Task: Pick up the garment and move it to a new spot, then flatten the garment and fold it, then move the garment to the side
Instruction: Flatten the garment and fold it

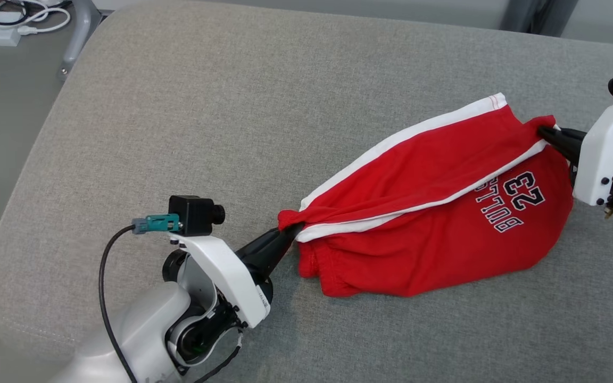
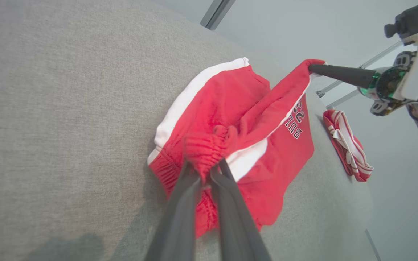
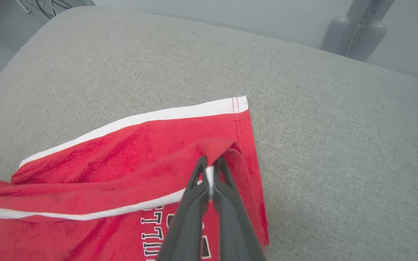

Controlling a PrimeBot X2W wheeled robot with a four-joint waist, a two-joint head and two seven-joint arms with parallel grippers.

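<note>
We find the red shorts on the right half of the grey cushion. Their lower layer rests on it and an upper fold is drawn into a ridge between the two arms.

Left tool: fingers pressed together on a bunch of the elastic waistband.

Right tool: fingers closed on the far leg hem at the white side stripe, holding that corner raised off the cushion.

We read the opposed grips as a stretch: with waistband and hem held at either end, the arms can pull the cloth taut and lay it flat.

Not flat yet; one layer doubles over above the lettering and the waistband is crumpled.

A second red-and-white garment sits at the cushion's edge, well apart.
</note>
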